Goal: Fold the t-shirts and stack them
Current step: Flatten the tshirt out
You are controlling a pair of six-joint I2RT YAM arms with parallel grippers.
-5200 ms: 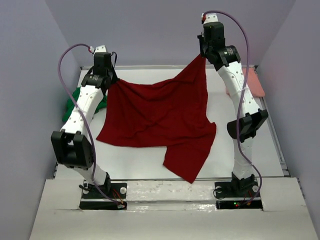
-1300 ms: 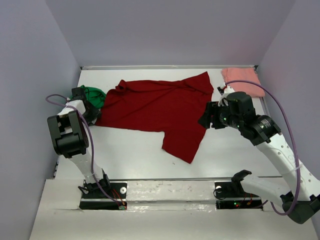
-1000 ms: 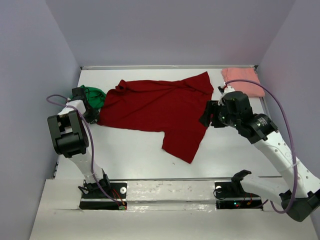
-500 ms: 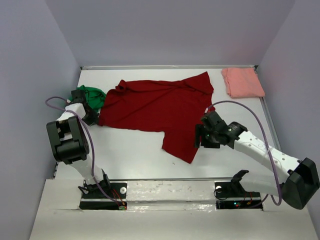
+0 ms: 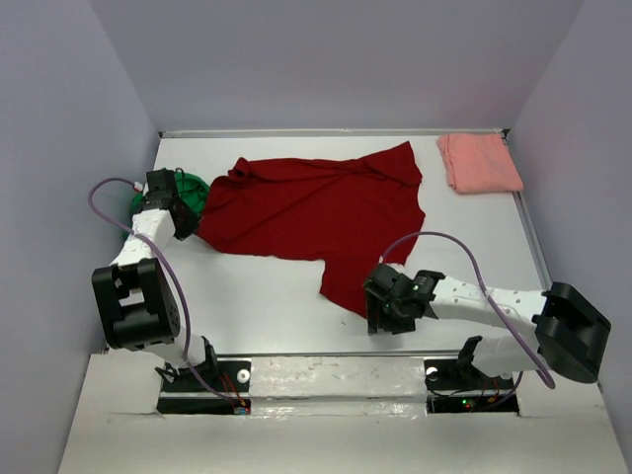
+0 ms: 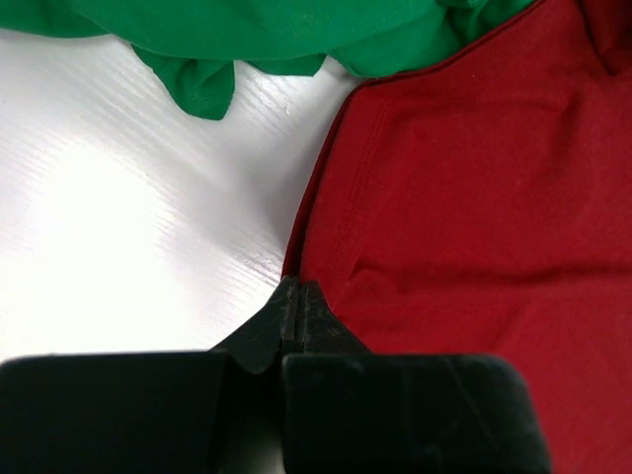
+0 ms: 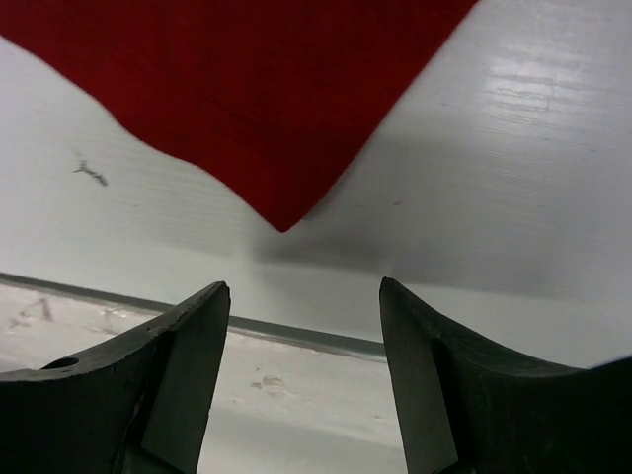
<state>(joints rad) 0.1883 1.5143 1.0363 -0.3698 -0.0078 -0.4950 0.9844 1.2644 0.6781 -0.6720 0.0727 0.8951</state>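
The dark red t-shirt lies spread on the white table, one flap reaching toward the near edge. My left gripper is at the shirt's left hem, its jaws pressed together on that edge. A crumpled bright green t-shirt lies just behind it and fills the top of the left wrist view. My right gripper hovers open just short of the red flap's pointed corner, with nothing between its fingers. The salmon pink t-shirt lies folded at the back right.
Purple walls close in the table on the left, back and right. A grey strip marks the table's near edge right under the right gripper. Both arm bases stand on the ledge in front.
The red shirt, held up by both grippers five seconds ago, now lies flat. The right arm swept from the shirt's right side down to its near corner. The left gripper closed on the hem.
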